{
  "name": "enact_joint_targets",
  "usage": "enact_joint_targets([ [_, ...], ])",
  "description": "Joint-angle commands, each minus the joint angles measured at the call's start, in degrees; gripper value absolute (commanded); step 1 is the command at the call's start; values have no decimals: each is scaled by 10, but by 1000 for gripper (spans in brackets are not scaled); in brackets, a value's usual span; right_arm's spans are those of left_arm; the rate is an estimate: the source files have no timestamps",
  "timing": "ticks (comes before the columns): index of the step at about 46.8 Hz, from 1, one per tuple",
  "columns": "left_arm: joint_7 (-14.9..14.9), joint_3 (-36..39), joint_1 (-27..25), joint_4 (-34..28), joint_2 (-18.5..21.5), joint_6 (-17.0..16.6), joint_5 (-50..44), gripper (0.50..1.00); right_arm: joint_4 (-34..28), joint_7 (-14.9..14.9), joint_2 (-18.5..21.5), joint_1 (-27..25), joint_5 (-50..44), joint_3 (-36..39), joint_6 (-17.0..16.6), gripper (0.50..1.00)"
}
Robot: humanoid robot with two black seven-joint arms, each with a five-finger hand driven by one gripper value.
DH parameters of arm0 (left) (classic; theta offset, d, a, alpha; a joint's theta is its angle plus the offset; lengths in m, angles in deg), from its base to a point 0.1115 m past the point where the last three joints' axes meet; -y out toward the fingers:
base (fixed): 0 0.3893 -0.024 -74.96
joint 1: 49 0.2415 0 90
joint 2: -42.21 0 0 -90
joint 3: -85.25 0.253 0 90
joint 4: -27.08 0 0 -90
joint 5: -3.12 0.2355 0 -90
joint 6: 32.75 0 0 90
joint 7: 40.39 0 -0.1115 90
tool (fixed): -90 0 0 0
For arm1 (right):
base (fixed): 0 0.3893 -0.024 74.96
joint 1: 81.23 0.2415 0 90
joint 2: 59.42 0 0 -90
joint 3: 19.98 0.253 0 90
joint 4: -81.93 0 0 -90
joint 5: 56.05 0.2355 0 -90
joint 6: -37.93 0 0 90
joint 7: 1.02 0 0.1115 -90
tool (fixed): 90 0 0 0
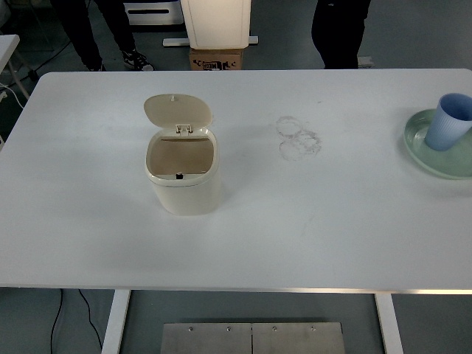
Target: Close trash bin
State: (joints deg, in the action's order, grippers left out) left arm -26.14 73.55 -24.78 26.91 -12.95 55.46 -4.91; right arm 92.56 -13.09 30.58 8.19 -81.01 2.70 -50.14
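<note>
Saw the white table's (310, 243) near edge running straight across, well in front of the trash bin (186, 193), with a grey metal plate (252, 338) on the floor nearer than that edge and right of the bin

Found bare tabletop in front of the bin, and wide bare stretches to its left and right

Found the cream bin itself upright, left of the table's middle and well apart from every edge, its mouth uncovered and the inside brownish

Noted its lid (177, 110) tipped up and back on the hinge at the bin's far rim, not closed

Spotted faint ring marks (297, 139) on the tabletop to the right of the bin and slightly farther back

Far right of the bin, saw a green plate (414, 144) cut by the picture's edge, with a blue cup (450, 122) standing in it

Beyond the bin, past the table's far edge, made out a cardboard box (216, 59) and the dark legs of two people (339, 33) on the floor

Could not tell the state of either robot hand, neither being in the picture
</note>
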Motion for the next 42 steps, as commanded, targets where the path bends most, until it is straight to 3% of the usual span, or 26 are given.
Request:
enact_joint_targets([
  [1, -3, 0, -8, 0, 1, 1, -1, 1000, 0, 0, 0, 0, 0, 0, 0, 991],
  [42, 1, -5, -5, 0, 1, 0, 0, 1000, 0, -1, 0, 0, 0, 0, 0, 991],
])
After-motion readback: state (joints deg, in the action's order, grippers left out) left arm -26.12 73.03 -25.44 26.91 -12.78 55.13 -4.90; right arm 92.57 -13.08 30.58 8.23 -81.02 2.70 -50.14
